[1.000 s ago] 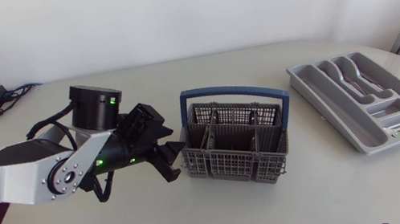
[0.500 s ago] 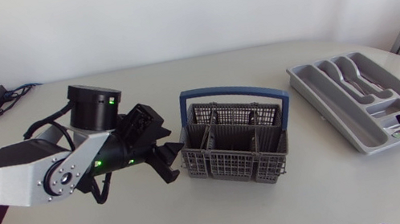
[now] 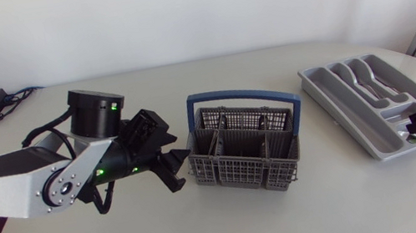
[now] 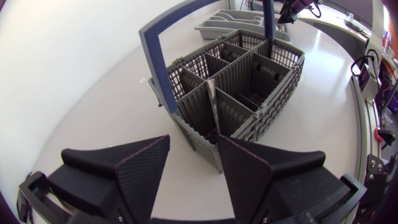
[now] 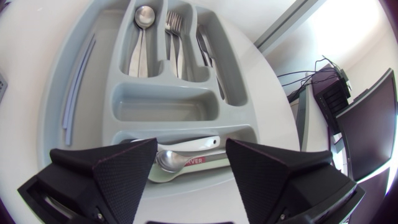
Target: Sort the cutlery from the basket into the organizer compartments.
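Fingers [image 4: 144, 167] of the left gripper [image 4: 193, 142] stand wide apart and empty, just left of the basket [image 3: 247, 174]. A slim upright metal piece [image 4: 211, 106] in its nearest compartment lies straight ahead. The right gripper [image 5: 191, 144], likewise spread and empty, hangs over the organizer [image 3: 332, 108].

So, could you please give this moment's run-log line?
left fingers open at basket | right fingers open over organizer | spoon in organizer

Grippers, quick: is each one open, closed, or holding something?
Left gripper: open, empty, by the basket.
Right gripper: open, empty, above the organizer.
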You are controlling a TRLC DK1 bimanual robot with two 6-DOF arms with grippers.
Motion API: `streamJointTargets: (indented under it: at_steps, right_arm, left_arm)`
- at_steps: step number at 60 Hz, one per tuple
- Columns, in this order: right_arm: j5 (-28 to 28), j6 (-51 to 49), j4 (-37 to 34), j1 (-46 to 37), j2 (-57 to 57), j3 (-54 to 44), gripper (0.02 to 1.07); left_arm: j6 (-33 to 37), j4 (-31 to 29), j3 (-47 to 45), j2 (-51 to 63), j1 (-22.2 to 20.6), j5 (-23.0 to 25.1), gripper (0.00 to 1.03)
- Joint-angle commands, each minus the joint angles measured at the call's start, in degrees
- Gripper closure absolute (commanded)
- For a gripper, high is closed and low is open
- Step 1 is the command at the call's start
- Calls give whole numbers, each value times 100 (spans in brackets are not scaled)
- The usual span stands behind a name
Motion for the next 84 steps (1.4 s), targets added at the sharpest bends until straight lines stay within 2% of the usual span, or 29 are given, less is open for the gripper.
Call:
streamJointTargets:
  at_steps: [1, 4, 10, 19, 28, 59, 70, 74, 76, 84]
  right_arm:
    - [21, 172, -321, 187, -614, -306, 14]
    - [-32, 233, -541, 345, -939, -455, 15]
    - [-49, 453, -822, 793, -1335, -745, 24]
    - [-76, 831, -989, 1198, -1255, -842, 49]
    - [-208, 1112, -1051, 1294, -851, -727, 66]
    - [-322, 2123, -1596, 2252, -333, -481, 67]
    - [-216, 2457, -1675, 2560, -324, -350, 67]
    - [-6, 2510, -1631, 2595, -368, -341, 66]
    - [91, 2536, -1596, 2595, -464, -341, 65]
    - [135, 2536, -1719, 2604, -1299, -402, 51]
  left_arm:
    - [148, -80, -221, -54, 29, -21, 49]
    - [157, -80, -247, -54, 29, -21, 49]
    - [157, -53, -291, -28, 29, -21, 49]
    - [157, -71, -344, -46, 29, -21, 49]
    - [209, -80, -440, -160, 99, -21, 49]
    - [332, -1, -678, -292, 363, 85, 49]
    - [368, 35, -766, -327, 433, 111, 49]
    - [359, 35, -766, -353, 459, 138, 49]
    - [359, 35, -766, -371, 459, 138, 49]
    - [332, 17, -730, -573, 451, 199, 49]
